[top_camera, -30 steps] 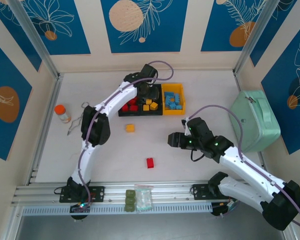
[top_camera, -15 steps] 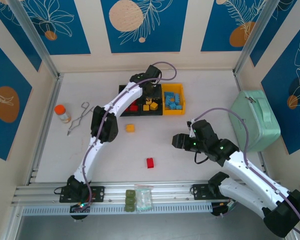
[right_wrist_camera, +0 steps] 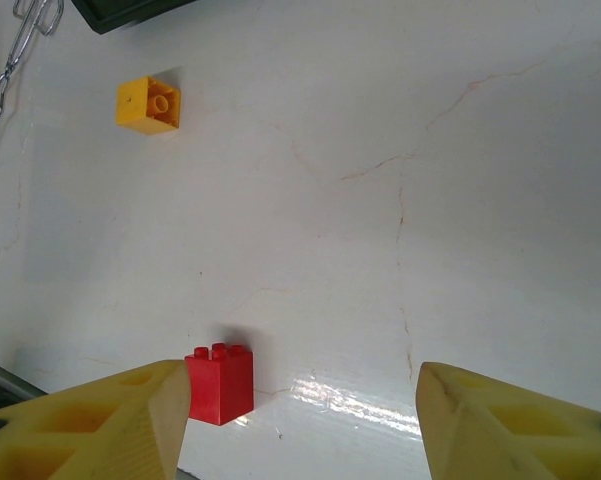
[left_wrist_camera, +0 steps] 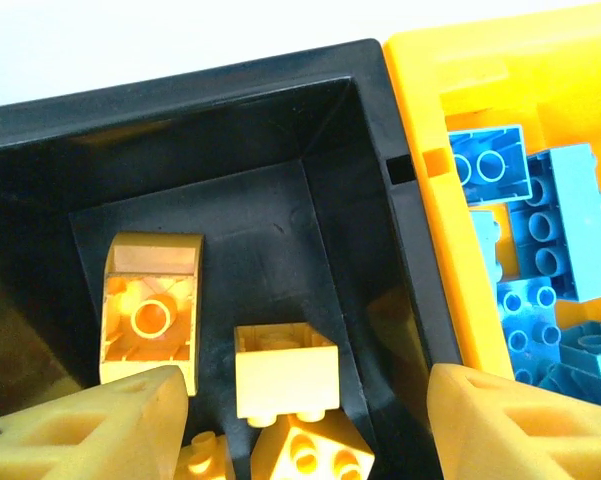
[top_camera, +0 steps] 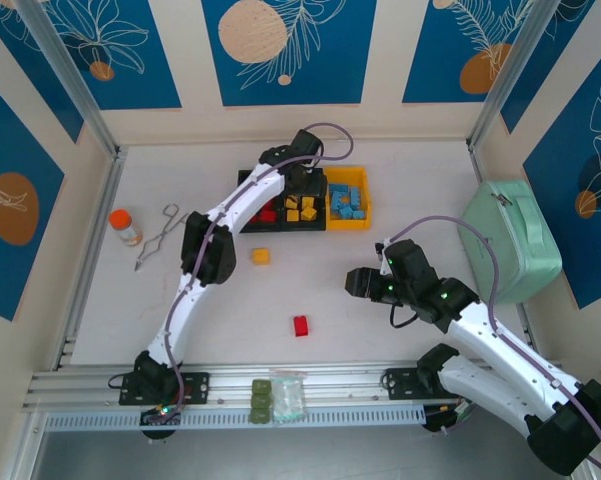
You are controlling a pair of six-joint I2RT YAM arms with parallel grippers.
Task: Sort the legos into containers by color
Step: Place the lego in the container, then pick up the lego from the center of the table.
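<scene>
The left wrist view resolves studs and hollow undersides on yellow legos (left_wrist_camera: 285, 370) in the black bin (left_wrist_camera: 230, 120), mere specks from above. The left gripper (left_wrist_camera: 305, 440) and right gripper (right_wrist_camera: 305, 425) gape empty; a red brick (right_wrist_camera: 220, 383) sits lower left.

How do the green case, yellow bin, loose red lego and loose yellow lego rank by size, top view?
1. green case
2. yellow bin
3. loose red lego and loose yellow lego: look alike, unranked.
</scene>
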